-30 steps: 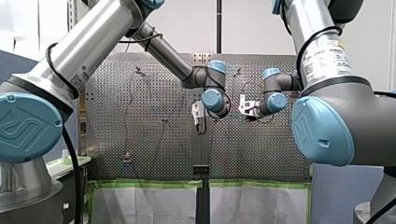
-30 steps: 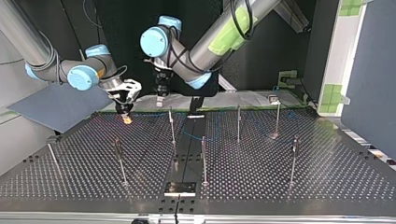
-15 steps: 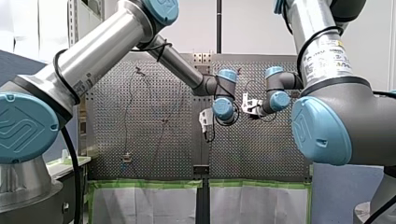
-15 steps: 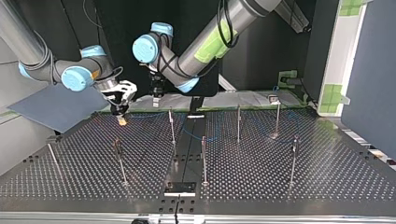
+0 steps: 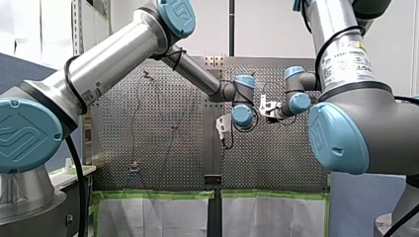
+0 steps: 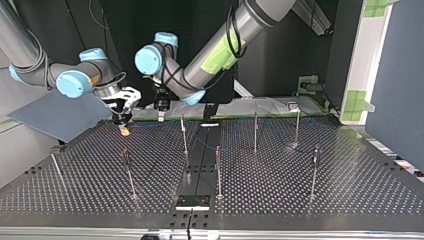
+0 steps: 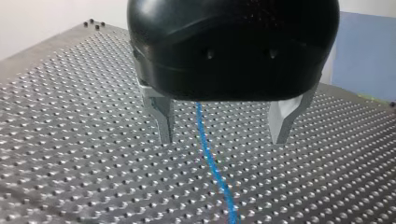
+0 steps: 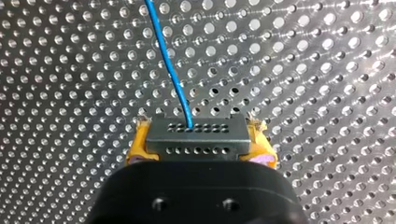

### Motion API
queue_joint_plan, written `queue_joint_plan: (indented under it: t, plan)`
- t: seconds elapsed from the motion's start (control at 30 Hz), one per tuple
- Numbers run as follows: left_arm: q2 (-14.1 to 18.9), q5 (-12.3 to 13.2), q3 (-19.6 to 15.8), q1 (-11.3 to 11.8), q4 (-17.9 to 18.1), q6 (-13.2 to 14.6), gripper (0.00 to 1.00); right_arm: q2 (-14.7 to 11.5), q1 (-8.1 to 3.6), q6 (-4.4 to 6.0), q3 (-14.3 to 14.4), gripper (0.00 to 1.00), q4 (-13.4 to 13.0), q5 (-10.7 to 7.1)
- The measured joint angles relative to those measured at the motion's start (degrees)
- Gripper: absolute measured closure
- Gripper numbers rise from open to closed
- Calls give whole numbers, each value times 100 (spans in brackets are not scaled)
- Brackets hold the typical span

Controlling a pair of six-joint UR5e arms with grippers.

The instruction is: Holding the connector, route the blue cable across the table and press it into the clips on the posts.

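Blue cable (image 8: pixel 170 70) lies across a silver perforated worktop (image 6: pixel 350 190) (dark backdrop behind, a blue-grey panel (image 6: pixel 55 117) at the top view's left). Thin upright posts (image 6: pixel 218 170) stand on it. My left gripper (image 7: pixel 223 137) hovers, metal fingers apart, cable passing between them. My right gripper (image 8: pixel 200 150) clamps yellow-padded fingers on the grey connector (image 8: pixel 196 133) at the cable's end.

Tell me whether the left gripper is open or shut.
Open. In the left wrist view the left gripper's metal fingers stand wide apart, and the cable passes between them, touching neither.
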Motion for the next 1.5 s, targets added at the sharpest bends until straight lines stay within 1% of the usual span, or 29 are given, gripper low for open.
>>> queue_joint_plan:
  t: [0.1,0.2,0.3,0.37,0.47,0.6,0.73,0.83,1.07,1.2,1.33,1.4,1.43,1.47,1.5]
  plan:
    - [-152,-65,156,6,-143,-27,0,-6,-26,-4,0,100,6,-41]
    - [-310,-119,315,38,-203,-51,0,-13,-41,-24,0,100,30,-106]
    - [-446,-190,468,65,-208,-62,0,-15,-46,-63,7,100,88,-193]
    - [-490,-230,581,73,-190,-69,0,-16,-47,-86,18,100,117,-260]
    - [-516,-284,737,75,-132,-79,0,-17,-52,-103,36,100,133,-311]
    - [-529,-355,912,76,-69,-95,0,-17,-73,-110,50,100,137,-331]
    - [-573,-349,1069,93,-37,-98,0,-22,-90,-113,51,100,138,-339]
    - [-659,-313,1201,109,-67,-100,0,-24,-98,-115,52,100,139,-340]
    - [-972,-298,1550,180,-187,-111,0,-29,-103,-116,53,100,133,-341]
    - [-1031,-294,1736,198,-198,-129,0,-32,-108,-114,53,100,130,-341]
    - [-1038,-299,1801,173,-208,-141,0,-34,-109,-110,53,100,128,-341]
    - [-1038,-311,1810,152,-211,-143,25,-34,-109,-109,53,100,126,-341]
    - [-1039,-315,1811,145,-213,-144,25,-34,-109,-108,53,100,123,-341]
    - [-1038,-326,1812,136,-222,-148,47,-34,-109,-106,53,100,120,-341]
    - [-1038,-344,1812,130,-235,-154,72,-35,-110,-103,53,100,118,-341]
